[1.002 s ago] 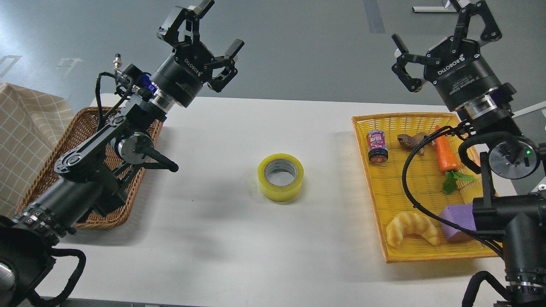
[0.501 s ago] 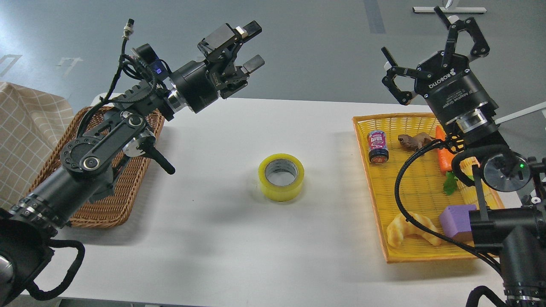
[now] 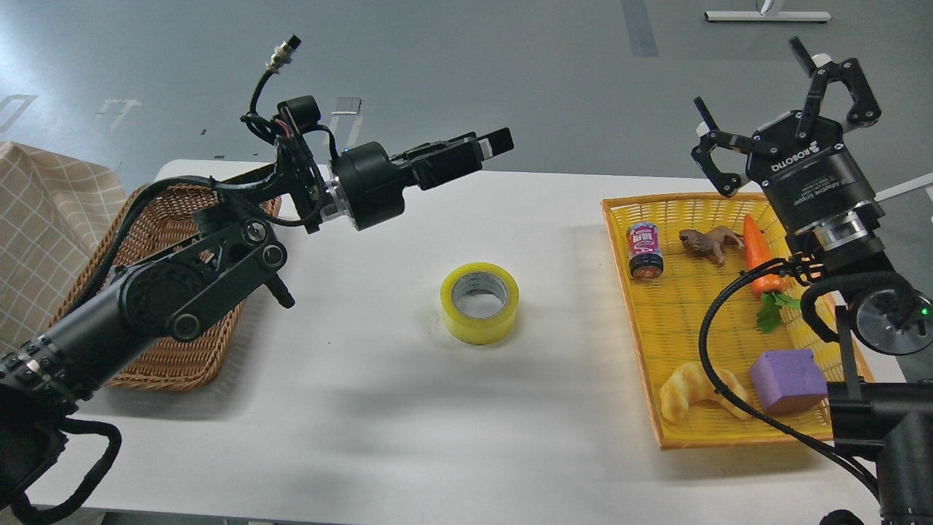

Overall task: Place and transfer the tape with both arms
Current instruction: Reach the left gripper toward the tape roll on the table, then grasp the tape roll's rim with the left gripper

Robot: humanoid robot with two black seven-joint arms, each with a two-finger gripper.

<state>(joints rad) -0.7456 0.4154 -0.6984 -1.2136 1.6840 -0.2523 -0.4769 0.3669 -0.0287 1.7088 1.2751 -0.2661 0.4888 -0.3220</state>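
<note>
The tape (image 3: 479,302), a yellow roll with a grey-white core, lies flat in the middle of the white table (image 3: 408,423), with nothing touching it. My left gripper (image 3: 490,148) hangs above the table's far edge, behind and a little left of the tape. It points right and shows side-on, with its fingers stretched out straight and nothing in them. My right gripper (image 3: 776,91) is open and empty. It is raised above the far edge of the yellow tray (image 3: 656,350), well to the right of the tape.
A brown wicker basket (image 3: 182,350) sits at the left under my left arm, with a checked cloth (image 3: 44,233) beside it. The yellow tray holds a small can (image 3: 644,250), a brown toy animal (image 3: 703,242), a carrot (image 3: 756,254), a croissant (image 3: 689,390) and a purple block (image 3: 791,378).
My left gripper swung right and down and turned from pointing upward to pointing sideways. My right gripper moved slightly right. The tape has not moved.
</note>
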